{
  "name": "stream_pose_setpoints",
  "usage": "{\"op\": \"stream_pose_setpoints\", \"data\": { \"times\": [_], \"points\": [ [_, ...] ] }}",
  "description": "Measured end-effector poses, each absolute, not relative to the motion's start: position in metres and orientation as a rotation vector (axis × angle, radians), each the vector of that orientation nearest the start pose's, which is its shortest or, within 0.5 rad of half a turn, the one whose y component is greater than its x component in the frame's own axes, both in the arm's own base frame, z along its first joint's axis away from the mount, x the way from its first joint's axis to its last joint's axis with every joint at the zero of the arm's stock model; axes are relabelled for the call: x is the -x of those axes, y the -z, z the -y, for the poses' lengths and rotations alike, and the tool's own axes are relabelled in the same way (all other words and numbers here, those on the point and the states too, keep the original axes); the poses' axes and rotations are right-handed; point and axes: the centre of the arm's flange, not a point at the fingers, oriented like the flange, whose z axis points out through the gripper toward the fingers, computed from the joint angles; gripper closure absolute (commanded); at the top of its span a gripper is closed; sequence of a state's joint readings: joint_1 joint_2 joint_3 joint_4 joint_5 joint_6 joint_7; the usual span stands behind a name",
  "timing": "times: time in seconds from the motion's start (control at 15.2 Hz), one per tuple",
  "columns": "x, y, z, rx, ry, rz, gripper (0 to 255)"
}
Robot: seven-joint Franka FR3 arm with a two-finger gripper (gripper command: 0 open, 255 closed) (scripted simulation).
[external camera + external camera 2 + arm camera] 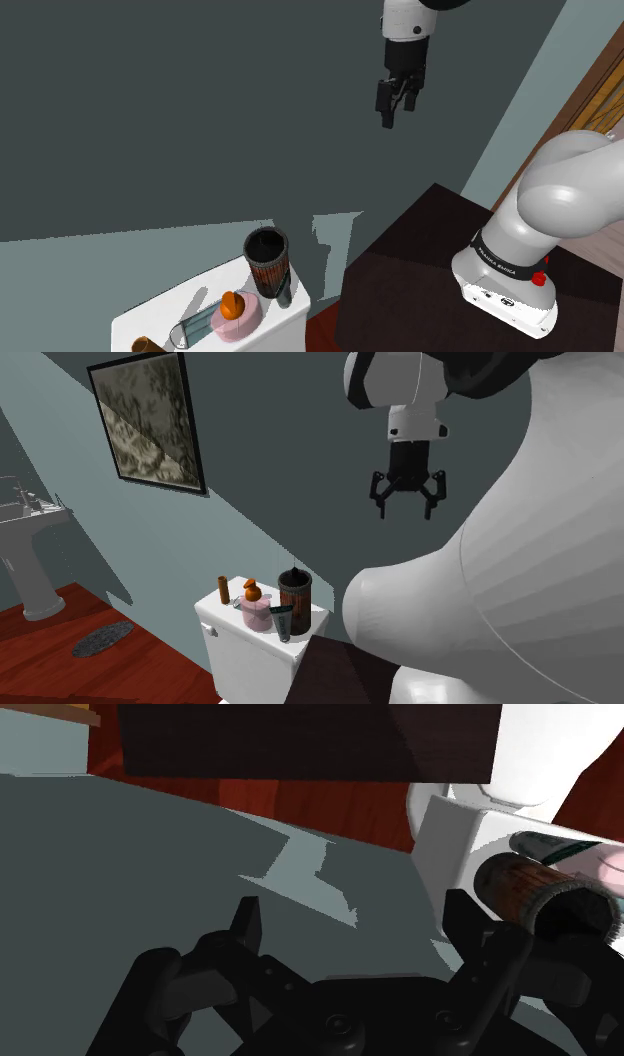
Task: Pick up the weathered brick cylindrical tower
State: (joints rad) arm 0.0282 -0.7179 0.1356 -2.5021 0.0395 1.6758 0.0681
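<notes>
Overhead, gripper [397, 108] is held wide open, nothing clasped.
Brick cylinder tower [267, 260] is seen upright on toilet tank [160, 312], just beside pink jar [240, 318], well below gripper.

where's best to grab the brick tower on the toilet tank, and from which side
Grip the tower across its upper wall, just below the rim, coming down from above. It stands upright, round, and taller than the pink jar beside its base, so its top is free. The gripper hangs open, high up.
</notes>
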Motion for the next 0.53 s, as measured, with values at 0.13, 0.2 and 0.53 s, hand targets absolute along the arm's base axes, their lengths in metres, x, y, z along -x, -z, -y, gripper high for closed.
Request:
{"op": "stream_pose_setpoints", "data": {
  "times": [0.13, 0.2, 0.53],
  "points": [
    [-0.320, -0.490, -0.082, 3.189, -0.176, 0.012, 0],
    [-0.323, -0.481, -0.091, 3.185, -0.178, -0.023, 0],
    [-0.337, -0.445, -0.140, 3.158, -0.188, -0.195, 0]
  ]
}}
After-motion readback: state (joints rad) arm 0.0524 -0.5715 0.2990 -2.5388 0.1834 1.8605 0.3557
